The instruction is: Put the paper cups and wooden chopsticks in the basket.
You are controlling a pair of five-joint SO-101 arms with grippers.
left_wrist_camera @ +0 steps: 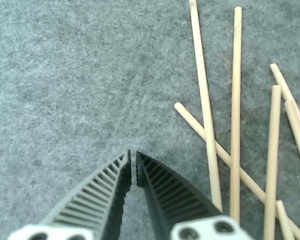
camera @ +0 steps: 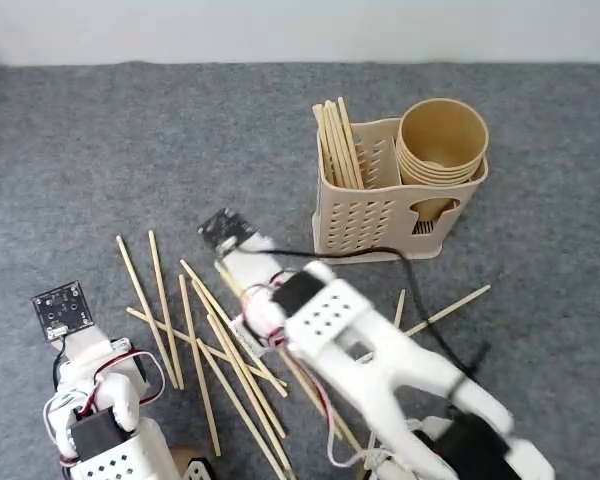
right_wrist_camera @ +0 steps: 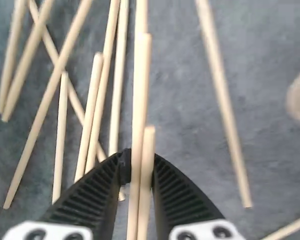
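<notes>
Two chopsticks [right_wrist_camera: 140, 100] sat pinched in the right gripper [right_wrist_camera: 138, 161], over the loose sticks [camera: 195, 340] scattered near the middle of the grey mat [camera: 130, 150]. The left gripper [left_wrist_camera: 132, 159], pressed together on nothing, hung over bare mat just left of that scatter. At the back, just right of centre, stood the basket [camera: 365, 225], holding stacked cups [camera: 442, 140] and more sticks [camera: 338, 145], with open mat along its left wall.

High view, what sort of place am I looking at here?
Likely a robot practice bench, not a kitchen: the left arm and right arm sit at the edge of a grey mat, with chopsticks scattered beside a basket.
</notes>
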